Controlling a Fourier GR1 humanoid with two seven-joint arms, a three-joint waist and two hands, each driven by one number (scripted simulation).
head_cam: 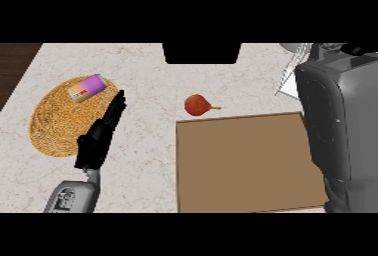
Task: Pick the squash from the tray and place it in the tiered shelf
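Squash first: the small reddish-orange squash with a short yellowish stem [198, 105] is sitting on the bare speckled beige stone desk [148, 65], roughly mid-desk, just off the far edge of the flat brown cardboard-looking tray [244, 165] near its far-left corner. It looks to be just clear of the tray, not on it, and nothing is holding it.

Over toward the left edge of the desk there's a round golden woven mat-like plate [55, 127], with a small purple and pale-orange can with a red label [86, 89] lying at its far end.

The left hand [100, 140], black, on a grey forearm coming up from the near edge, is stretched out flat with its fingers straight and pressed together, pointing away toward the far side. It runs along the right rim of the woven plate and overlaps it, and it isn't pinching anything. It's well apart from the squash.

Right side of the view is mostly filled by a big dark grey arm segment [336, 130] along the right edge, covering that edge of the tray. I can't see the right hand at all. A dark rectangular thing [201, 52] sits at the middle of the far edge, and some thin pale wire-like bits [286, 80] show at the far-right corner; can't tell what those are.
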